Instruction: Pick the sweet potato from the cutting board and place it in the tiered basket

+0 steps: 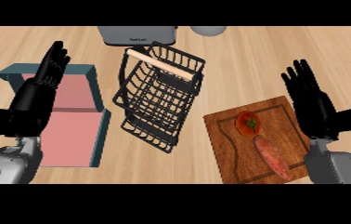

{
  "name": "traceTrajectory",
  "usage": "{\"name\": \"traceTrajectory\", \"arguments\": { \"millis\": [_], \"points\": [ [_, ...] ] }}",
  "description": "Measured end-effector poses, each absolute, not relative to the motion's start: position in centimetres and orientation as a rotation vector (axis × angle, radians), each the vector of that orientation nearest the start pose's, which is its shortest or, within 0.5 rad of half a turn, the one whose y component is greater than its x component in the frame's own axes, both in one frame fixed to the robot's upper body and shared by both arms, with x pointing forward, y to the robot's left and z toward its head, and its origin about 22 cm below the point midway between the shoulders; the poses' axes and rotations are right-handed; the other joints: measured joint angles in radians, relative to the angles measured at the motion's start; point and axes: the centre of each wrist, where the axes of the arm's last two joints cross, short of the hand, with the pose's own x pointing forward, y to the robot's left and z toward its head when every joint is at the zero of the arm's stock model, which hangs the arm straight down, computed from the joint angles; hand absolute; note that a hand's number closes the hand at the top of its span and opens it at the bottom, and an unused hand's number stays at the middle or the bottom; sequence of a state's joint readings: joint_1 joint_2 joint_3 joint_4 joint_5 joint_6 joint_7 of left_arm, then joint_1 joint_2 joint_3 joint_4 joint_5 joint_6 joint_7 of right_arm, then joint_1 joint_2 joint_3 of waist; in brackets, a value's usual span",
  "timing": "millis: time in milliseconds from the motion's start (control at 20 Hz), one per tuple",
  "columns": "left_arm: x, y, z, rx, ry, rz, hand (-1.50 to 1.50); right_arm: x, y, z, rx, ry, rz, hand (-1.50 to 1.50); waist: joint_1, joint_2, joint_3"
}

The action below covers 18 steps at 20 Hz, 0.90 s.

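A reddish, elongated sweet potato (273,159) lies on the wooden cutting board (230,148) at the lower right, just below a tomato (247,123). The black wire tiered basket (159,95) with a wooden handle stands in the middle of the counter, left of the board. My right hand (312,104) is open, fingers straight and pointing up, over the board's right edge, beside the sweet potato and not touching it. At the far left my left hand (40,90) rests open with its fingers up.
A teal open box with a pink inside (68,125) lies under and right of the left hand. A grey toaster (137,35) and a grey round object (208,30) stand at the counter's back edge. Bare wood shows between basket and board.
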<state>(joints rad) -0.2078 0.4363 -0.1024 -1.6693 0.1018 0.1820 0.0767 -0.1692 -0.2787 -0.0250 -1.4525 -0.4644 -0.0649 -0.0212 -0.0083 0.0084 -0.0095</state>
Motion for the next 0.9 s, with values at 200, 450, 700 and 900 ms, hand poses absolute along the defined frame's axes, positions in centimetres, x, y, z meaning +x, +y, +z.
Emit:
{"name": "traceTrajectory", "arguments": {
  "millis": [200, 450, 700, 900],
  "points": [
    [27.6, 27.7, 8.3, 0.232, -1.687, -0.199, 0.0, 27.9, -26.8, 5.4, 0.319, -1.734, 0.04, 1.5, 0.002, -0.009, 0.006],
    [26.3, 28.4, 5.4, 0.176, -1.526, -0.123, 0.0, 26.1, -27.4, 6.0, 0.209, -1.758, 0.357, -1.5, -0.014, -0.02, 0.003],
    [25.7, 28.6, 4.2, 0.121, -1.46, -0.088, 0.0, 21.9, -28.8, 1.8, 0.083, -1.758, 0.378, -1.5, -0.008, -0.014, 0.01],
    [25.1, 29.1, 4.0, 0.09, -1.448, -0.087, 0.0, 20.8, -30.3, 3.5, -0.025, -1.824, 0.537, -1.5, -0.006, -0.015, 0.012]
  ]
}}
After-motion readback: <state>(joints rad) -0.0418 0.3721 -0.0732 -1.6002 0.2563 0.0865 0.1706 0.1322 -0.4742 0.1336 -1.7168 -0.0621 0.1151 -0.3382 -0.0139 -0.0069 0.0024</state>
